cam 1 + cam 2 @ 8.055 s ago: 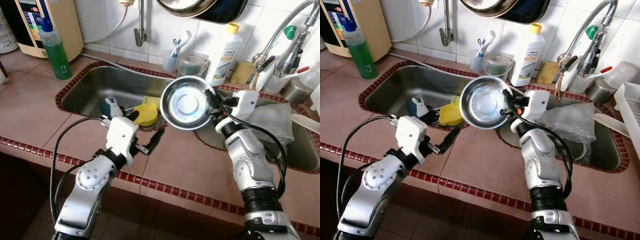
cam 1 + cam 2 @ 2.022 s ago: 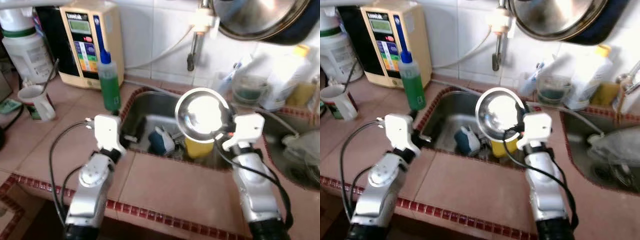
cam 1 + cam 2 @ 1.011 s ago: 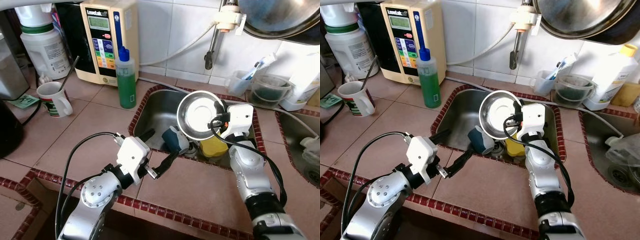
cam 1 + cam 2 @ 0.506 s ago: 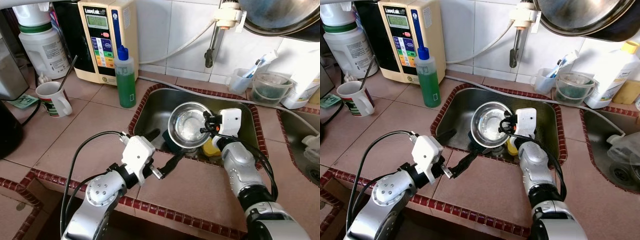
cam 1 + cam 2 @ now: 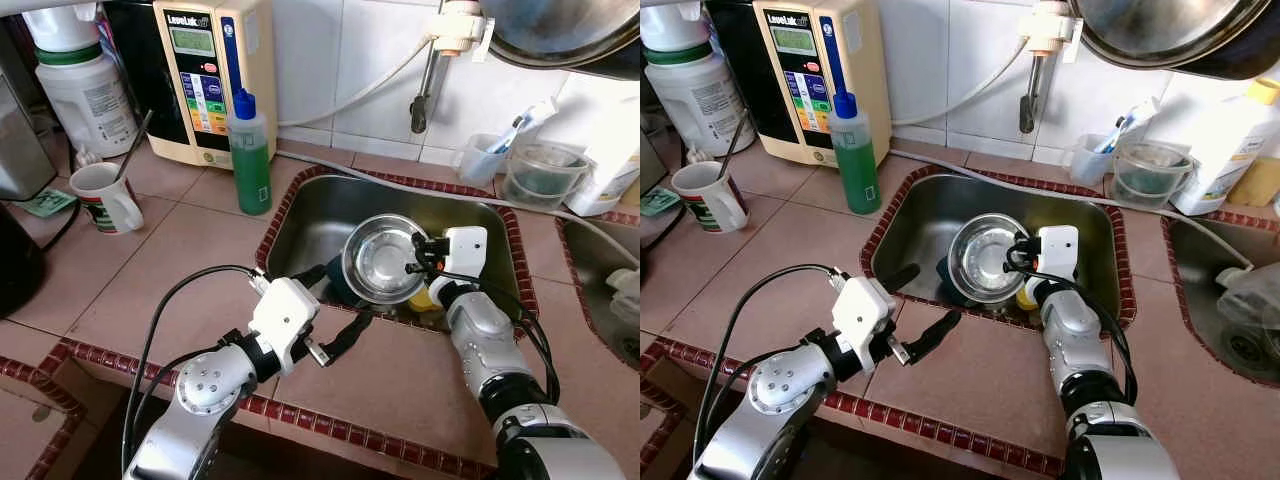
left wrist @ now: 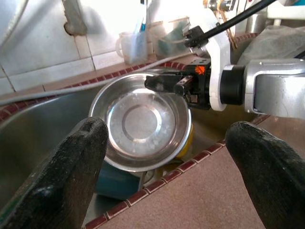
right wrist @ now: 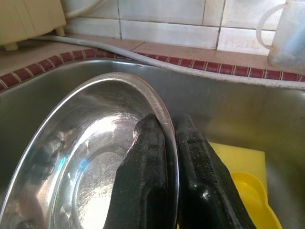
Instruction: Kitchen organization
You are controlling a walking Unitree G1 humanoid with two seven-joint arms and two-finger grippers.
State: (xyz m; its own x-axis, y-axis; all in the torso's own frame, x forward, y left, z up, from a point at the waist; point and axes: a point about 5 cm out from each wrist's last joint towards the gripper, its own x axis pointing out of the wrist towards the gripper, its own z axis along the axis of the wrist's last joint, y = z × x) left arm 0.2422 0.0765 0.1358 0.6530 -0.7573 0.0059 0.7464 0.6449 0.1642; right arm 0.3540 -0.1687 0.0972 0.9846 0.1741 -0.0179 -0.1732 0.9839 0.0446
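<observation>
A steel bowl (image 5: 383, 259) hangs tilted, hollow side up, at the mouth of the left sink basin (image 5: 320, 215). My right gripper (image 7: 167, 121) is shut on the bowl's rim at its right side, one finger inside and one outside. Under the bowl lie a dark blue object (image 5: 335, 290) and a yellow plastic piece (image 7: 238, 167). My left gripper (image 5: 335, 300) is open over the tiled counter at the basin's front edge, pointing at the bowl (image 6: 140, 124), with nothing between its fingers.
A green soap bottle (image 5: 250, 150), a water purifier (image 5: 210, 70), a mug (image 5: 105, 195) and a white jug (image 5: 85, 85) stand at the back left. A toothbrush cup (image 5: 490, 160) and clear container (image 5: 545, 175) sit behind the sink. A second basin (image 5: 1220, 310) lies right.
The right gripper has lowered the bowl, still tilted, to the basin's mouth. The left gripper has moved left along the basin's front edge.
</observation>
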